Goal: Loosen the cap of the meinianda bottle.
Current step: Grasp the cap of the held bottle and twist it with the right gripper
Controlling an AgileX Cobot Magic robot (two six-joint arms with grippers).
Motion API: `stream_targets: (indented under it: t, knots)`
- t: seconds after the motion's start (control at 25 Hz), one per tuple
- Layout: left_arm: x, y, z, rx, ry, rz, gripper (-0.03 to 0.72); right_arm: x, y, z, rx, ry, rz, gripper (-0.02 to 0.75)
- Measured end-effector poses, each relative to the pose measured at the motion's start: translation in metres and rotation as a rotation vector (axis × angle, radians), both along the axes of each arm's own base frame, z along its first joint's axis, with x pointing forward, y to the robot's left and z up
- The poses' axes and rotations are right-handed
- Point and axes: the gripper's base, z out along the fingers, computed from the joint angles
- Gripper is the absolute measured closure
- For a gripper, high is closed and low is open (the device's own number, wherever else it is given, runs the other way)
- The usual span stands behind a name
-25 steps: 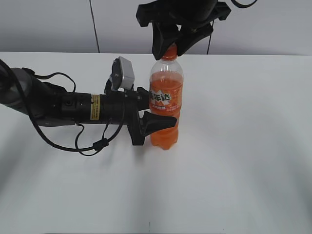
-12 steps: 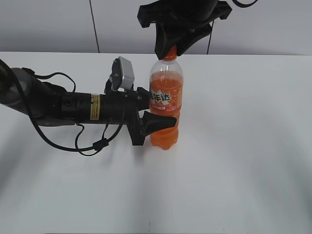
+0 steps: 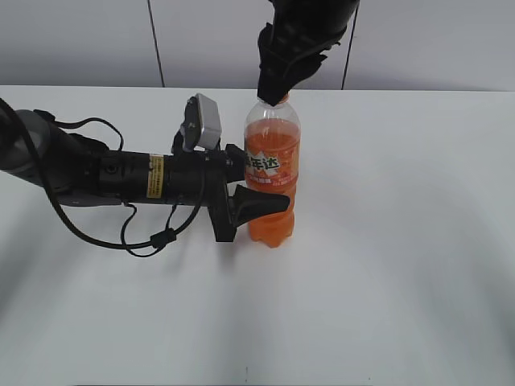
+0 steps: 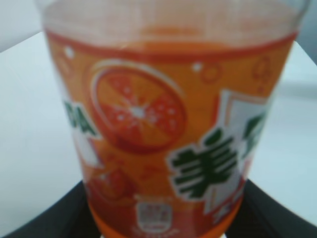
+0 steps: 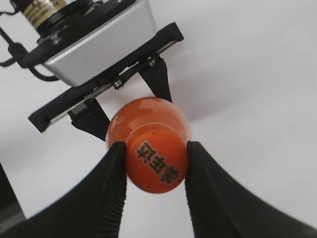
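The meinianda bottle [image 3: 272, 173] stands upright on the white table, full of orange soda, with an orange label. My left gripper [image 3: 256, 199] reaches in from the left and is shut on the bottle's lower body; in the left wrist view the label [image 4: 163, 129] fills the frame between the dark fingers [image 4: 39, 220]. My right gripper [image 3: 275, 87] comes down from above and is shut on the orange cap [image 5: 156, 163], its two black fingers [image 5: 106, 198] pressed to the cap's sides. In the exterior view the cap is mostly hidden by the fingers.
The white table [image 3: 402, 241] stretches around the bottle. A grey wall with a dark vertical seam [image 3: 154, 40] stands behind. The left arm with its cables [image 3: 105, 177] lies low over the table's left side.
My right gripper has closed on the cap and rotated about the bottle's axis; its wrist now looks narrower from the side. The bottle and left gripper have shifted only slightly.
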Motion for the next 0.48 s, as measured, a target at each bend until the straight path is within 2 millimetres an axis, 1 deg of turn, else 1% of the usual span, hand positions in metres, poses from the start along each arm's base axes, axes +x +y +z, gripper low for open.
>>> stream_targets:
  t: [0.48]
  knots:
    - [-0.0003, 0.0, 0.0, 0.006, -0.007, -0.008, 0.281, 0.0, -0.001, 0.0009, -0.179, -0.273, 0.771, 0.462]
